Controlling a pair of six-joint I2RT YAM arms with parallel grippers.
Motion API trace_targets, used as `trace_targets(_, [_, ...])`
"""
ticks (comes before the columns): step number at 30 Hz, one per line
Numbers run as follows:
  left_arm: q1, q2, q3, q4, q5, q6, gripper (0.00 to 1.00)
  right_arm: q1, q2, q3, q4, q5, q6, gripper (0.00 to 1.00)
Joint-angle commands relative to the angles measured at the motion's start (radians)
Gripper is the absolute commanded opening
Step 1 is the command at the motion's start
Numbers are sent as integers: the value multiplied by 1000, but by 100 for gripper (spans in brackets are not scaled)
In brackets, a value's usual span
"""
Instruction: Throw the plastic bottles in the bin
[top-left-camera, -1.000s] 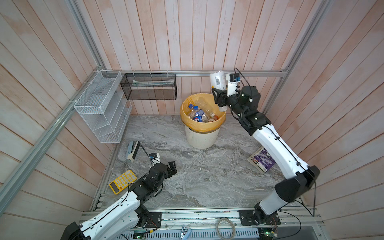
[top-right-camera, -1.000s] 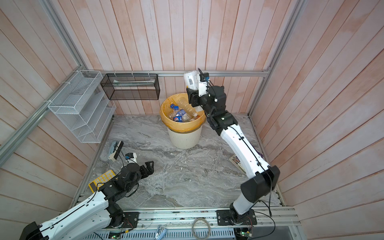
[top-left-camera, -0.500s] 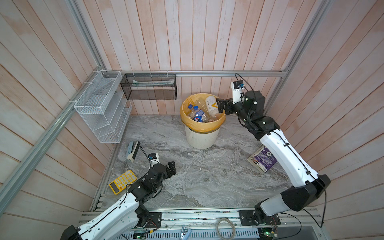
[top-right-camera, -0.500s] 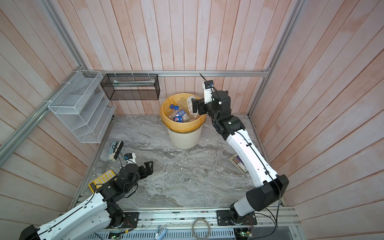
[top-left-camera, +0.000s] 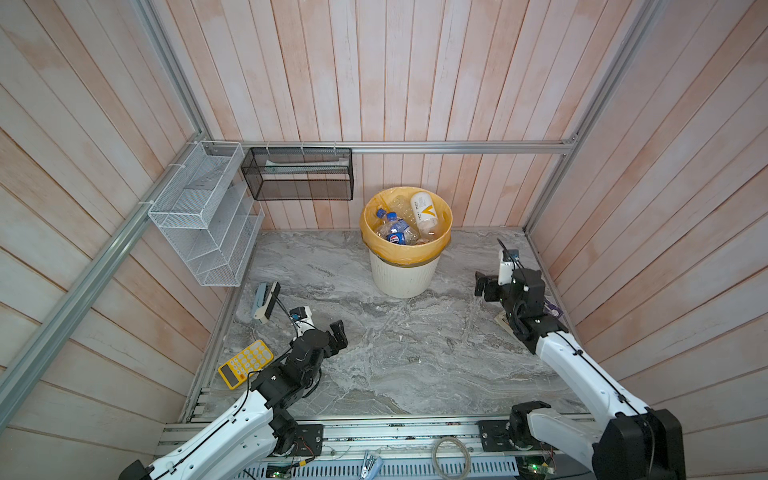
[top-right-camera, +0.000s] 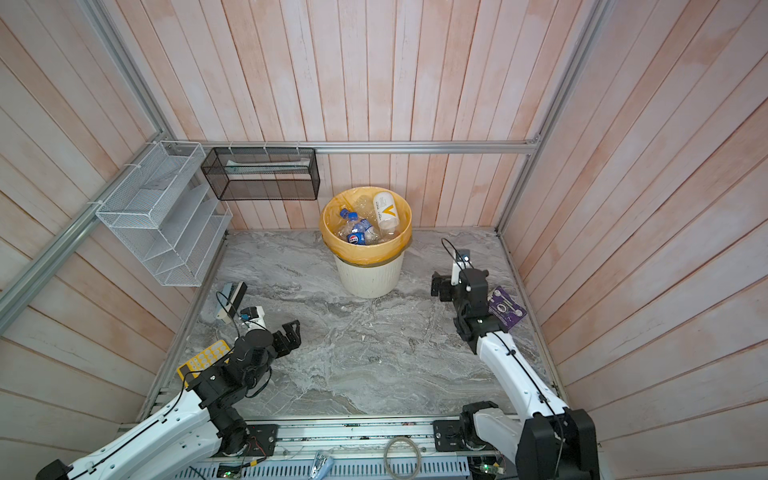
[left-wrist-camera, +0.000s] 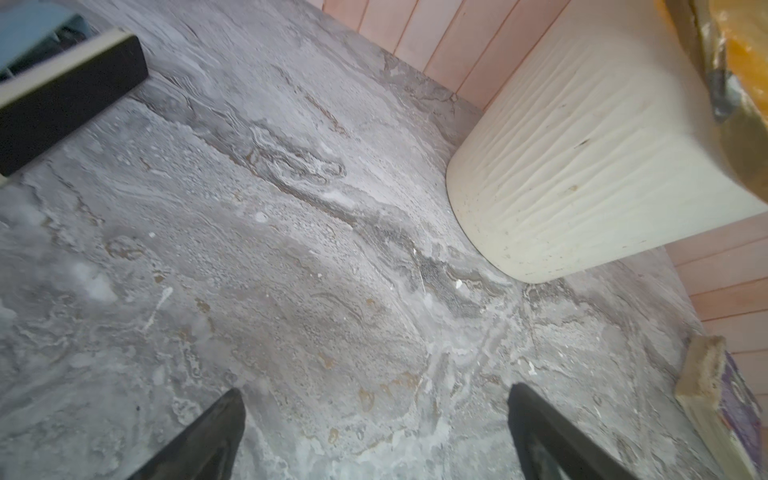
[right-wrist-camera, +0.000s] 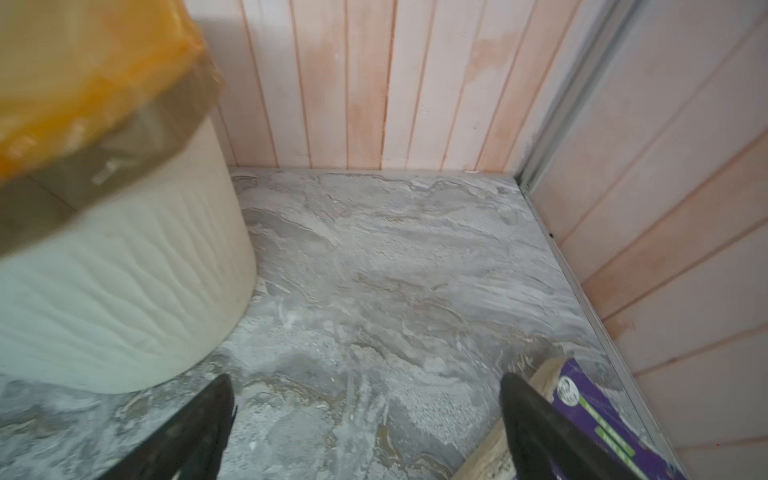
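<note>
Jaws wide apart, empty: left gripper near left, right gripper right. In the far bin, plastic bottles. Steer clear of its wall.

A robot test cell in a lab is shown. 3 walls of pale pink wooden planks are held in a bare aluminium frame around a small grey marble-patterned floor. 2 white robot arms are mounted on a metal rail at the open front, where loose wiring and a coiled cable are left exposed. Household props are set out: a bin, a white wire rack, a black mesh basket and a yellow calculator.
</note>
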Motion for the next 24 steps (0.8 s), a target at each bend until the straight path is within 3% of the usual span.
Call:
trace_targets(1, [18, 22, 31, 23, -132, 124, 100, -29, -53, -151, 309, 53, 62, 99])
trace_targets(5, [46, 48, 72, 116, -304, 293, 100, -30, -68, -346, 585, 65, 60, 99])
trace_targets(8, [93, 40, 53, 291, -326, 466, 100, -31, -53, -416, 692, 120, 34, 98])
trace_targets(14, [279, 55, -23, 501, -201, 621, 100, -38, 40, -511, 929, 150, 10, 97])
trace_targets(19, [330, 86, -140, 747, -148, 755, 100, -42, 202, -470, 1037, 155, -20, 95])
trace_targets(24, [437, 169, -196, 900, -37, 740, 100, -47, 369, -384, 1094, 97, -57, 93])
